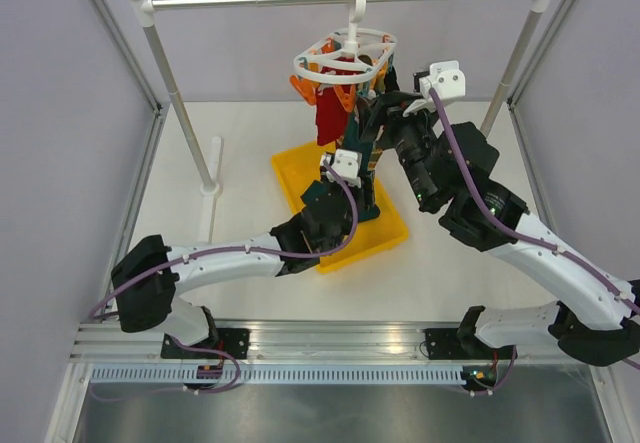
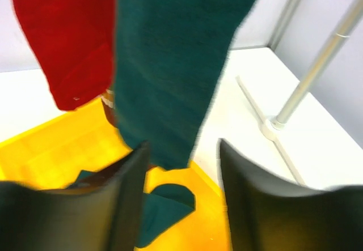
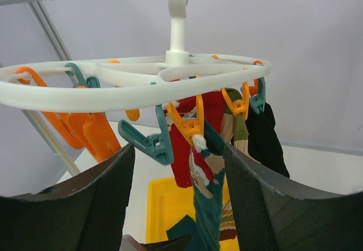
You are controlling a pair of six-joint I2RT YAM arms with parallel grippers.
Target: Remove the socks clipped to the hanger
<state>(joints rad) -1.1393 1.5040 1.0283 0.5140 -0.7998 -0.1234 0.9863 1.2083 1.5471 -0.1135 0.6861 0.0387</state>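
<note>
Jaws apart, left gripper (image 2: 184,149) points about level and right gripper (image 3: 178,152) tilts slightly upward beneath the hanger (image 3: 113,89).

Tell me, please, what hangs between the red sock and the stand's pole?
The teal sock hangs between the red sock and the pole, seen in the left wrist view.

White table (image 1: 250,148), yellow tray (image 1: 293,176) on it, rack feet (image 1: 212,189) apparently too
</note>
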